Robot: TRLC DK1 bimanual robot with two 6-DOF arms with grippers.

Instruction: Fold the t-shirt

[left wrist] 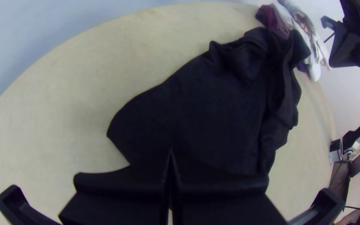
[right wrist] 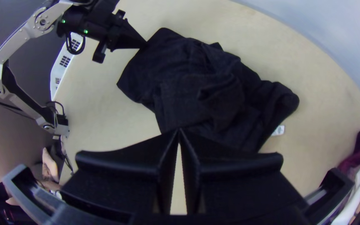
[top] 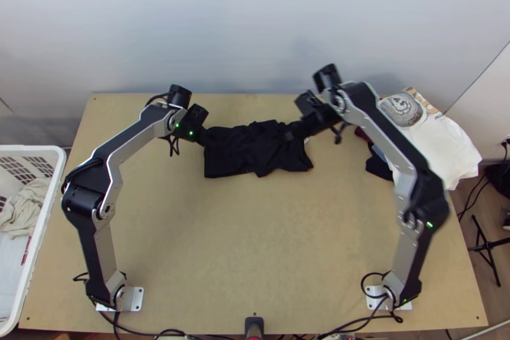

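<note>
T-shirt (top: 255,155) loosely bunched, far middle of worktop (top: 255,244), left tool (top: 204,141) clenched at its left end, right tool (top: 289,134) clenched at its right part, can't tell if either pinches cloth, white garment (top: 446,155) far right.

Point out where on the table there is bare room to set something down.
Widest: the table between the black t-shirt and the near edge, flanked by the arm bases. A narrower strip separates shirt from far edge. Crowded: the shirt's ends, by the left gripper and right gripper, and the far-right corner, with printed white cloth.
</note>
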